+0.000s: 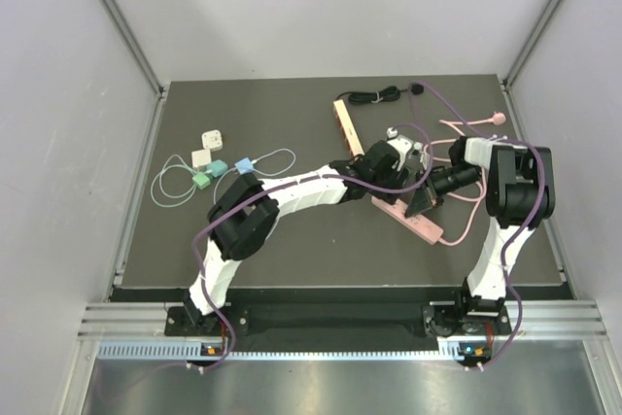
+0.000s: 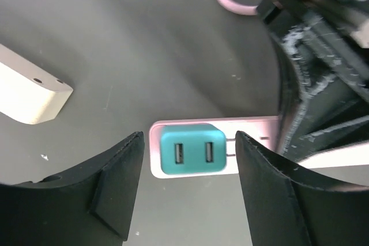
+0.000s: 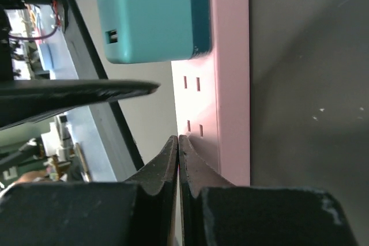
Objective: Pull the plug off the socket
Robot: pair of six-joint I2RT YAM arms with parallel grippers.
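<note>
A teal two-port plug (image 2: 192, 154) sits in the end of a pink socket strip (image 2: 248, 124) lying on the dark table. My left gripper (image 2: 189, 135) hovers over it, open, one finger on each side of the plug with a gap on both sides. In the right wrist view the same plug (image 3: 150, 15) stands on the strip (image 3: 230, 84), and my right gripper (image 3: 179, 137) is shut, its tips resting on the strip's face a little along from the plug. From above, both grippers meet over the strip (image 1: 418, 223), and the plug is hidden under them.
A beige power strip (image 1: 348, 128) lies just behind, its end close to my left gripper (image 2: 29, 99). A black cable (image 1: 374, 96) and pink cable (image 1: 466, 128) trail at the back right. Small white (image 1: 211, 138), green (image 1: 202, 180) and blue (image 1: 243, 165) chargers lie far left.
</note>
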